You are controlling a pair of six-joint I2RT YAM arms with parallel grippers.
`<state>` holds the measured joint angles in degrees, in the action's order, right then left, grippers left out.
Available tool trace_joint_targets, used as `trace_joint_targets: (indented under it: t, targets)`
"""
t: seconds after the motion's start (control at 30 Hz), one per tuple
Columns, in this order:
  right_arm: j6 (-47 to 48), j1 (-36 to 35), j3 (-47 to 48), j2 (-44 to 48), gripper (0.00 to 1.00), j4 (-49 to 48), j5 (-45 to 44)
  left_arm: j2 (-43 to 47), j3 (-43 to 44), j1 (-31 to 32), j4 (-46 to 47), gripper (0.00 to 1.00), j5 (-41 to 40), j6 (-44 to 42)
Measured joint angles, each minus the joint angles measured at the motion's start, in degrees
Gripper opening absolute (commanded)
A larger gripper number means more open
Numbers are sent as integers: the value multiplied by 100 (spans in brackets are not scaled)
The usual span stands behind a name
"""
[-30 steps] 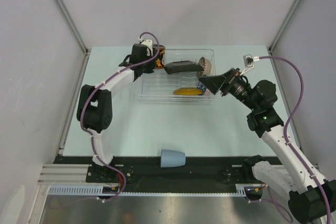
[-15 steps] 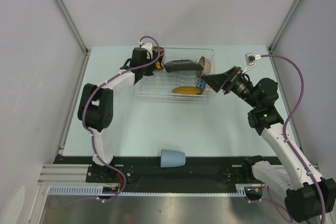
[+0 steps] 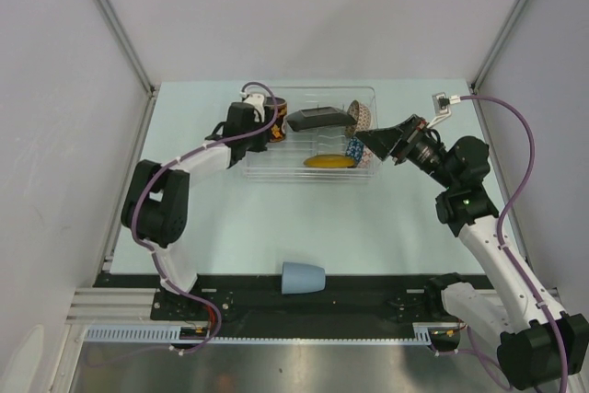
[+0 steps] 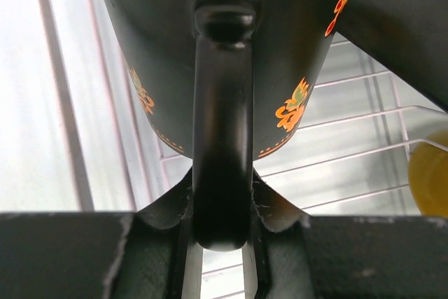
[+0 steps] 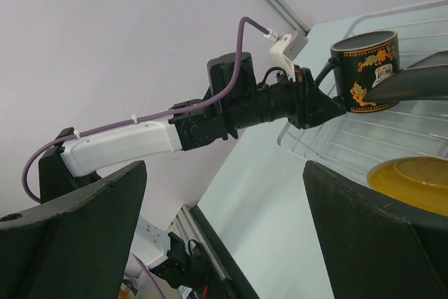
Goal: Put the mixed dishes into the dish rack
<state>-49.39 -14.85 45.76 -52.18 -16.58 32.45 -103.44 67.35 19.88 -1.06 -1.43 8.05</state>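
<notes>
The dark mug (image 3: 277, 120) with orange flowers hangs over the left end of the clear dish rack (image 3: 276, 165). My left gripper (image 3: 264, 125) is shut on its handle (image 4: 222, 124), which fills the gap between the fingers of that gripper (image 4: 222, 239). In the rack stand the black square plate (image 3: 317, 118), the cream-pink bowl (image 3: 362, 114), the blue bowl (image 3: 354, 147) and the yellow saucer (image 3: 329, 161). The small light-blue cup (image 3: 302, 277) lies on its side at the table's near edge. My right gripper (image 3: 376, 143) stands wide open and empty at the rack's right end.
The right wrist view shows the left arm (image 5: 140, 141) reaching in with the mug (image 5: 364, 71), above the rack's wire grid (image 5: 350, 148) and beside the saucer (image 5: 409, 176). Grey walls and metal posts (image 3: 115, 25) enclose the table.
My left gripper has carried the mug toward the near side over the rack's left end, and its elbow has swung left. The right gripper has drawn back slightly to the right.
</notes>
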Motion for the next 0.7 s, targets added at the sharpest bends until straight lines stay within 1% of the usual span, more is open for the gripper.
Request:
trace_joint_targets:
  t: [0.1,0.13,0.2,0.23,0.3,0.33,0.43,0.6,0.7]
  targets:
    - [-2,-2,0,-4,100,4,2,15,-28,57,4,37,44,59]
    - [-4,-2,0,-4,100,9,2,15,-31,79,-44,49,85,72]
    - [-7,2,0,-7,100,20,2,15,-107,173,-192,62,221,39]
    - [-9,9,0,-11,100,33,4,15,-170,260,-280,75,319,66]
    - [-7,22,0,-15,100,66,7,15,-282,424,-463,80,450,68]
    - [-7,35,0,-15,100,87,17,9,-302,490,-468,84,426,72]
    - [-2,81,0,-22,100,133,31,11,-310,542,-623,91,470,85]
    - [-2,111,0,-81,100,149,42,39,-319,557,-640,97,533,92]
    - [-2,111,0,-87,100,175,42,140,-319,555,-739,99,540,81]
